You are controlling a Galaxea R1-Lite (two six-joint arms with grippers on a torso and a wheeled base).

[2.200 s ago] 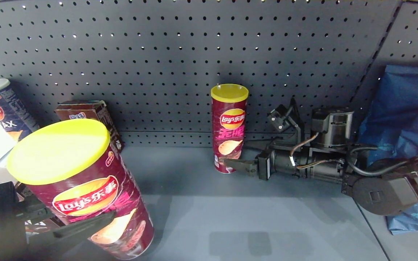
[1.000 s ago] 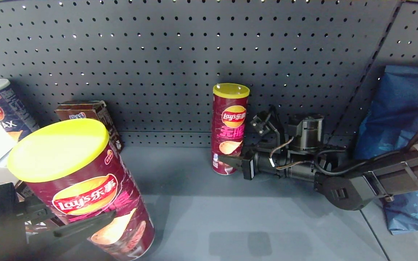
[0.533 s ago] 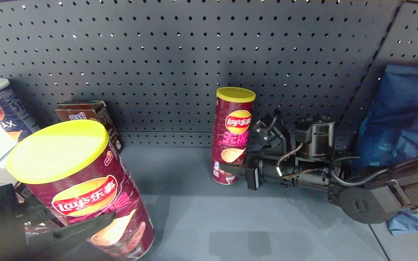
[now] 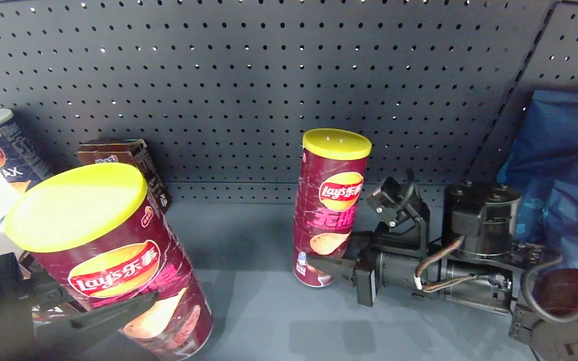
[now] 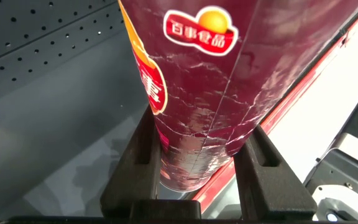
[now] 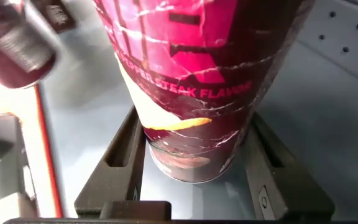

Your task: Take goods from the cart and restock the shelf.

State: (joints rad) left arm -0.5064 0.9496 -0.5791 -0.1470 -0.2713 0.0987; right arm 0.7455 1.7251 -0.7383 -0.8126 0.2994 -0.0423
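Note:
Two maroon chip cans with yellow lids are held at the grey shelf (image 4: pixel 269 321). My left gripper (image 4: pixel 163 311) is shut on the lower part of the near can (image 4: pixel 103 250), which leans at the shelf's front left. The wrist view shows its fingers (image 5: pixel 138 155) pressing both sides of that can (image 5: pixel 197 74). My right gripper (image 4: pixel 319 263) is shut on the base of the upright middle can (image 4: pixel 333 200). Its fingers (image 6: pixel 123 155) clamp that can (image 6: pixel 197 62) from both sides. Whether this can's base touches the shelf I cannot tell.
A blue chip can (image 4: pixel 0 145) with a white lid and a brown box (image 4: pixel 123 160) stand at the back left against the pegboard wall (image 4: pixel 249 75). Blue bags (image 4: pixel 565 165) fill the right end. The shelf's red front edge (image 6: pixel 45 155) runs beside the cans.
My right gripper has drawn its can away from the pegboard wall, toward the shelf's front and slightly right. The left gripper and its can have stayed in place.

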